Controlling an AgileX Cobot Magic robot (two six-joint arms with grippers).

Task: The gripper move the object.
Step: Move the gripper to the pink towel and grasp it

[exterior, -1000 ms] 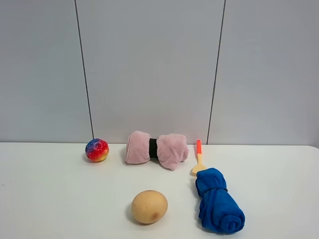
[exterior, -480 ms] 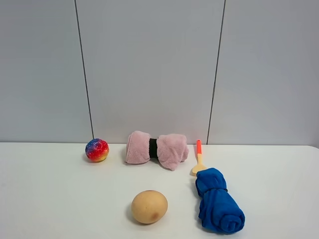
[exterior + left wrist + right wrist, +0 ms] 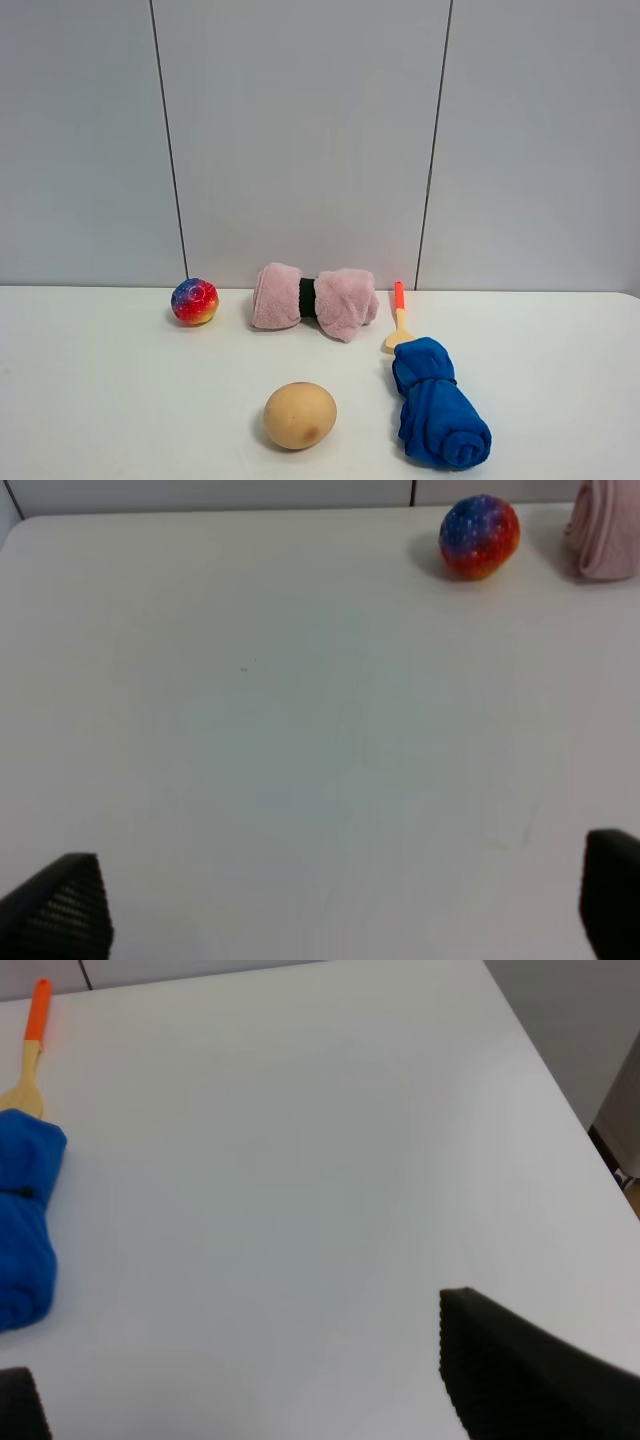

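Note:
The pink fluffy towel [image 3: 315,298], cinched by a dark band, lies at the back of the white table near the wall. Its edge also shows in the left wrist view [image 3: 605,530]. Neither gripper shows in the exterior high view. In the left wrist view my left gripper [image 3: 335,910] is open and empty, its black fingertips [image 3: 60,910] wide apart over bare table, well short of the towel. In the right wrist view my right gripper [image 3: 250,1400] is open and empty, with one finger [image 3: 520,1380] showing large, over the table's right part.
A multicoloured ball [image 3: 194,301] sits left of the towel and shows in the left wrist view [image 3: 479,536]. A tan egg-shaped object [image 3: 299,414] lies in front. A blue rolled cloth [image 3: 438,415] and an orange-handled wooden spoon [image 3: 398,315] lie to the right. The table's right edge [image 3: 560,1090] is near the right gripper.

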